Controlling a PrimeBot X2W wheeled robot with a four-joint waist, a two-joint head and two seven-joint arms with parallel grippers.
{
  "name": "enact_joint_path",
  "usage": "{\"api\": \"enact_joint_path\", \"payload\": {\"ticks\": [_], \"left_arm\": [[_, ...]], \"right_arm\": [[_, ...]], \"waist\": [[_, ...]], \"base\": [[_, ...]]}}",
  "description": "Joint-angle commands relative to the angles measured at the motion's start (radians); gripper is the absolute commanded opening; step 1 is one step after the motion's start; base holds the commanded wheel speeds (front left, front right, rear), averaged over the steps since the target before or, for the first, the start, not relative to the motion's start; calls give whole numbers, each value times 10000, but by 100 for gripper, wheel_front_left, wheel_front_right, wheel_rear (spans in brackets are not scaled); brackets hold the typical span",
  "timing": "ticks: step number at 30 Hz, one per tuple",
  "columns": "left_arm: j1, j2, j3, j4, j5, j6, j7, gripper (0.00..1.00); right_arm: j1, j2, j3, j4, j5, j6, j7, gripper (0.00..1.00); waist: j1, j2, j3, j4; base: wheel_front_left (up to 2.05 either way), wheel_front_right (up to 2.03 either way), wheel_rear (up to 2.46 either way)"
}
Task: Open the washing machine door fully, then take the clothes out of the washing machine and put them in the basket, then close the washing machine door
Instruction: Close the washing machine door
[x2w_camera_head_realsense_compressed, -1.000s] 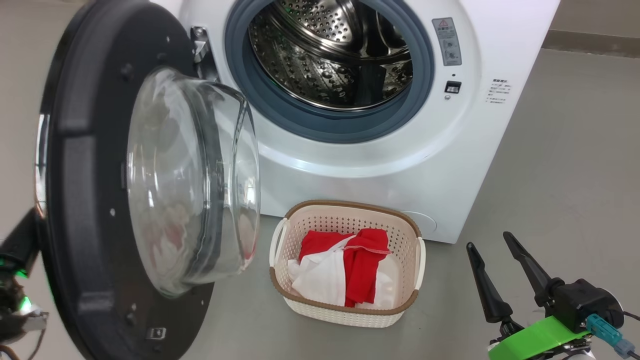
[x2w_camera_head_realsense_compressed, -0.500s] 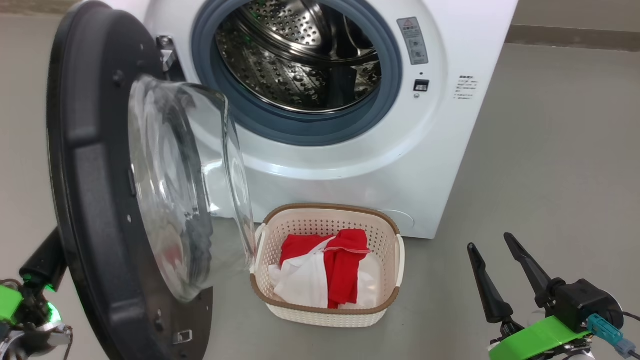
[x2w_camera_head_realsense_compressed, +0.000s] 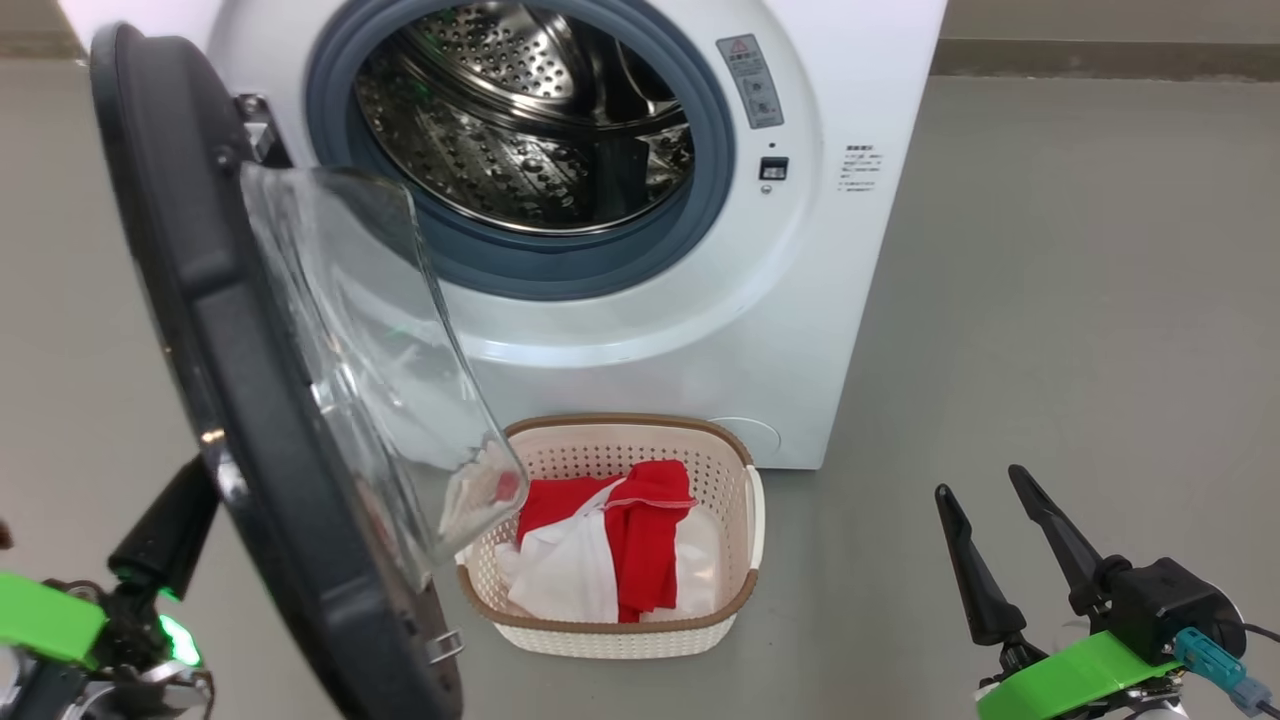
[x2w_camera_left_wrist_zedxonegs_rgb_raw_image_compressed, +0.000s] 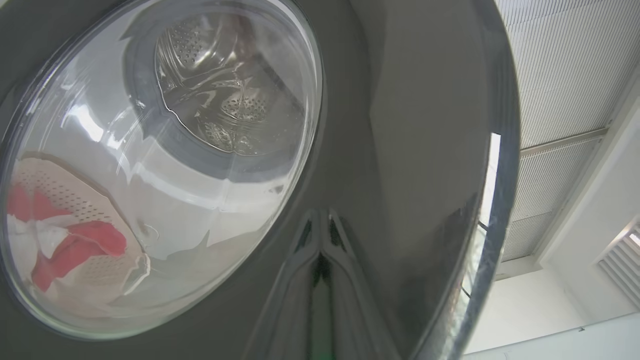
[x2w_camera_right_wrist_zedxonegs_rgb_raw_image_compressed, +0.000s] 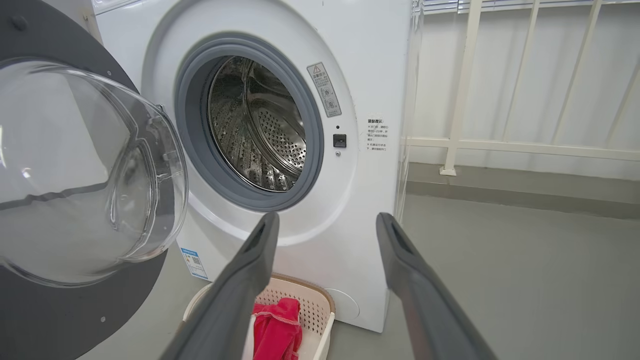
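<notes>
**Door swung out, clothes in the basket**

We see the washing machine (x2w_camera_head_realsense_compressed: 820, 330), a big white front-loader on the grey floor (x2w_camera_head_realsense_compressed: 1080, 300), its grey rubber ring (x2w_camera_head_realsense_compressed: 580, 265) framing the perforated steel drum (x2w_camera_head_realsense_compressed: 500, 120). The washing machine door (x2w_camera_head_realsense_compressed: 200, 330) stands swung out from the machine's front, hinged at the left edge of the drum mouth. Its glossy black rim is nearly edge-on to the head camera and its clear glass bowl (x2w_camera_head_realsense_compressed: 370, 340) bulges back toward the machine. Just in front of the washing machine, below the drum mouth, sits the basket (x2w_camera_head_realsense_compressed: 600, 640), cream with a brown rim. The clothes (x2w_camera_head_realsense_compressed: 620, 540) lie inside it, a red piece draped over white ones.

Our left gripper (x2w_camera_left_wrist_zedxonegs_rgb_raw_image_compressed: 320, 225) is on the side of the door facing away from the washing machine. Its two fingers are pressed tight together with nothing between them, pointing at the rim's glossy outer face; we cannot tell whether the tips touch it. Our right gripper (x2w_camera_head_realsense_compressed: 978, 482) hangs well out in front of the machine, right of the basket, fingers spread wide and holding nothing. On the machine's front, right of the drum mouth, are a grey warning sticker (x2w_camera_head_realsense_compressed: 750, 80) and, below it, a small black square (x2w_camera_head_realsense_compressed: 773, 168).
</notes>
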Motion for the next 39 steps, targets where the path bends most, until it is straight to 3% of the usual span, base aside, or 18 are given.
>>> {"api": "enact_joint_path", "payload": {"ticks": [1,17,18,19,20,21,28,34,39], "left_arm": [[-128,154,-73,-352,-253,-15,-39,0],[138,153,-966,-28,-715,-210,-1172,3],[178,154,-939,-37,-641,-256,-1259,36],[218,154,-898,-38,-576,-292,-1355,53],[250,154,-840,-36,-502,-335,-1476,87],[282,155,-788,-24,-427,-378,-1590,100],[536,165,-505,28,-140,-748,-2119,100],[912,410,-303,-5,885,-1691,-3003,100],[1048,456,-188,-79,2021,-2332,-4481,100]], "right_arm": [[-237,-59,177,-235,89,65,-65,100],[-275,5,112,-233,70,65,-65,100],[-273,11,102,-232,66,65,-65,100],[-272,17,86,-233,61,65,-65,100],[-272,25,70,-234,55,65,-65,100],[-273,33,61,-233,50,65,-65,100],[-257,50,73,-204,45,65,-65,100],[-212,51,140,-199,51,65,-65,100],[-172,21,176,-182,60,65,-65,100]], "waist": [[0,-1,14,-120],[0,-1,98,-604],[0,-1,104,-594],[0,-1,111,-577],[0,-1,116,-556],[0,-1,115,-535],[0,-1,44,-382],[0,-1,-9,-245],[0,-1,-70,-174]], "base": [[0,0,0],[0,0,0],[0,0,0],[0,0,0],[0,0,0],[0,0,0],[0,0,0],[0,0,0],[0,0,0]]}}
